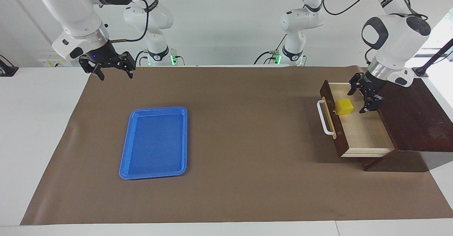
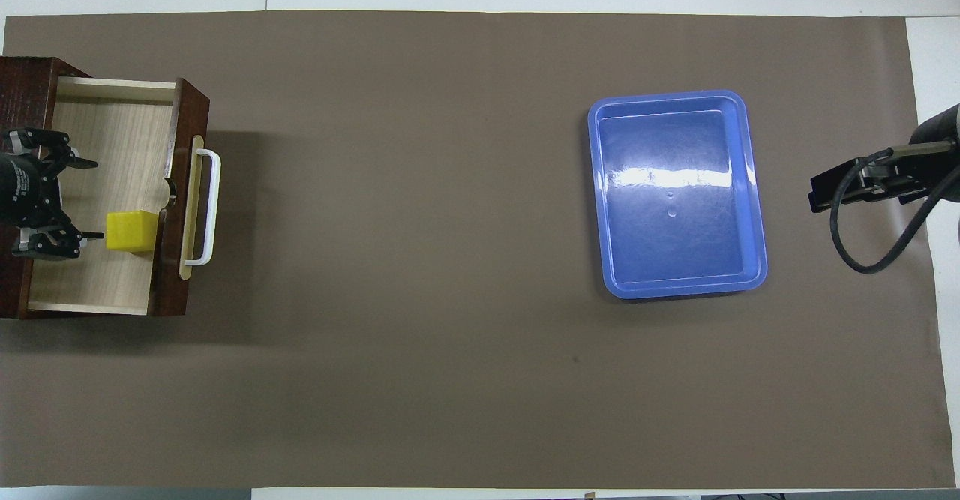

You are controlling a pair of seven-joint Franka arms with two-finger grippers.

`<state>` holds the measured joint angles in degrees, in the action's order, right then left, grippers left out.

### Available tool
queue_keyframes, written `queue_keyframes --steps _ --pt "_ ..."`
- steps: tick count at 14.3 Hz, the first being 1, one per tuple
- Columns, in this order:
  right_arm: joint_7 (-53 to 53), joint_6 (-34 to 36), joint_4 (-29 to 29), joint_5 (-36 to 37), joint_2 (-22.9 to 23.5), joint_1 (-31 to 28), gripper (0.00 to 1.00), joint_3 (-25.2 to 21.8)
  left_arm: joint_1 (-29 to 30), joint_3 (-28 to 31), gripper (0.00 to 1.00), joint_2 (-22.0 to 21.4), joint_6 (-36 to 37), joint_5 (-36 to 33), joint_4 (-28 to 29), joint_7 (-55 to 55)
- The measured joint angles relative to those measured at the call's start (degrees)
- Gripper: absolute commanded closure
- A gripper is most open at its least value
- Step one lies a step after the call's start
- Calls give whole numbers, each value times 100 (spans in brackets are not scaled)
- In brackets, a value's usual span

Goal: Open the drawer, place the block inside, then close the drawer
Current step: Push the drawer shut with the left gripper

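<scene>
So the dark wooden drawer box [image 1: 414,119] sits at the left arm's end of the table, with the drawer [image 1: 364,137] pulled out. The yellow block [image 1: 344,106] is lying on the pale drawer floor, right up against the inside of the drawer front. The left gripper [image 1: 364,97] hangs over the drawer just beside the block, jaws spread and nothing in them.

What's left, I reckon, is closing. I'd lift that gripper clear of the drawer walls first, then push flat on the front near the white bar handle [image 1: 324,118], square-on so the drawer doesn't skew.

The right gripper [image 1: 108,68] waits over the mat's edge at its own end, jaws spread wide and empty, well away from the blue tray [image 1: 154,142].

Writing: there's lettering on the arm bands, but I can't read it.
</scene>
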<state>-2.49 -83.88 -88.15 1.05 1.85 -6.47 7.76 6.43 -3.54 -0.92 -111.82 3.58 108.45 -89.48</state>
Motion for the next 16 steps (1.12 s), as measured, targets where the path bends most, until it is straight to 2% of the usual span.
queue_keyframes --steps 2,4,6,9,12,16 --pt "-9 0 -117 1 -14 0 0 -63 -619 -38 0 202 234 -37 -402 -479" --pt "-9 -1 -322 1 -76 3 0 -79 -1360 -80 0 358 253 -280 -291 -815" --pt "-9 -44 -430 2 -125 2 0 -99 -1737 -98 0 463 83 -596 22 -1010" --pt "-9 -61 -439 2 -151 2 0 -175 -1631 -23 0 495 -269 -826 352 -954" --pt "-9 -62 -435 2 -164 3 0 -232 -1268 47 0 481 -305 -1188 363 -529" --pt "-9 -70 -428 2 -176 180 0 -450 -854 -9 0 452 -314 -1125 353 -77"
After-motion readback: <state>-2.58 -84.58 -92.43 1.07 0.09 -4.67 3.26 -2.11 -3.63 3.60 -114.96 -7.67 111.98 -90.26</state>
